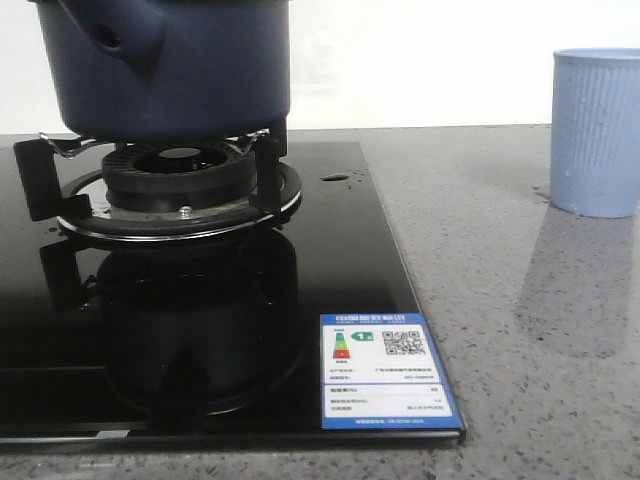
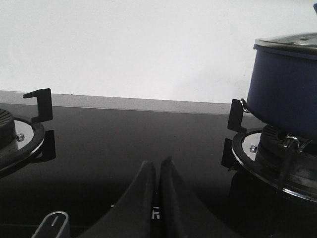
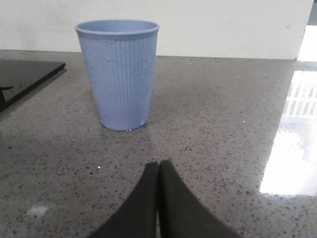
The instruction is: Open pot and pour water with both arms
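Closest in, the left gripper [image 2: 157, 171] and right gripper [image 3: 158, 171] both have fingers pressed together on nothing, while the lidded pot [image 1: 170, 65] sits on the burner [image 1: 180, 185] of the black hob [image 1: 340, 270], the pale blue cup [image 3: 118, 74] well apart on the speckled counter [image 3: 218, 124].

The large dark navy-blue round pot [image 1: 170, 70] is cut off by the front view's top edge, so its rim and lid are unseen there. In the left wrist view its right side is cropped. The pale blue ribbed cup [image 1: 597, 130] is clipped at the right edge. Small print on the blue-and-white energy label [image 1: 385, 375] cannot be read.
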Tool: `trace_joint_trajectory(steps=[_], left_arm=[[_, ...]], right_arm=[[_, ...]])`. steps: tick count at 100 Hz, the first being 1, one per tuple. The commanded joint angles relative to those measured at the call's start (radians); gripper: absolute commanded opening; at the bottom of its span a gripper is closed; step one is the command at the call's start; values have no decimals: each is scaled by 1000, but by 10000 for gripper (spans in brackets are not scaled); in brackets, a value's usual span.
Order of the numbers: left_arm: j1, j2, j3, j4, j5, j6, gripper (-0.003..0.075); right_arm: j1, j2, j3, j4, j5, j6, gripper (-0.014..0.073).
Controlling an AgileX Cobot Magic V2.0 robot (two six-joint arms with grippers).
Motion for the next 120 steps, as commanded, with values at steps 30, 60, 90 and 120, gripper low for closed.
trace_joint_trajectory(steps=[30, 60, 90, 120], left_arm=[[1, -26, 14, -6, -78, -9, -16], [1, -26, 14, -30, -79, -9, -16], [1, -26, 12, -436, -119, -9, -16], [-2, -13, -94, -481, -99, -2, -16]], right_arm=[[-4, -17, 17, -2, -114, -9, -61], [-4, -17, 17, 93, -142, -9, -61], [-4, -17, 17, 439, -171, -9, -61], [-4, -13, -70, 481, -119, -20, -59]])
